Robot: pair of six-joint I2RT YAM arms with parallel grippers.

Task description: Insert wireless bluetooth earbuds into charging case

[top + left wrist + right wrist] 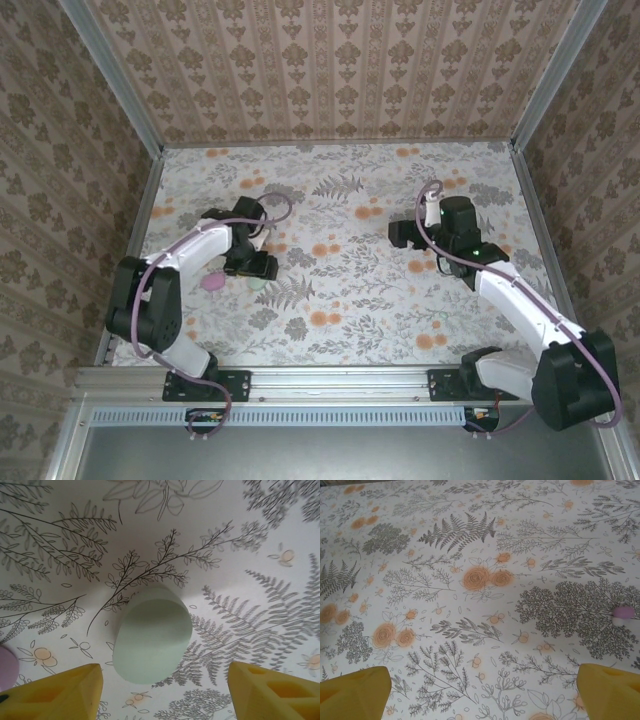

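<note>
Floral tablecloth (225, 540), mint makeup sponge below open left pincer (165, 677)

The mint-green makeup sponge (152, 635), lower centre, looks like soft, matt foam. The yellow fingers (65, 692) at the bottom corners look like matt plastic. The floral table cover (240, 540) is matt, perhaps paper or cloth.

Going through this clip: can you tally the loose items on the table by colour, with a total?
Mint green: 1, the makeup sponge.
Lilac: 2, a rounded piece beside the sponge and a small earbud lying apart.
Total: 3.
</note>
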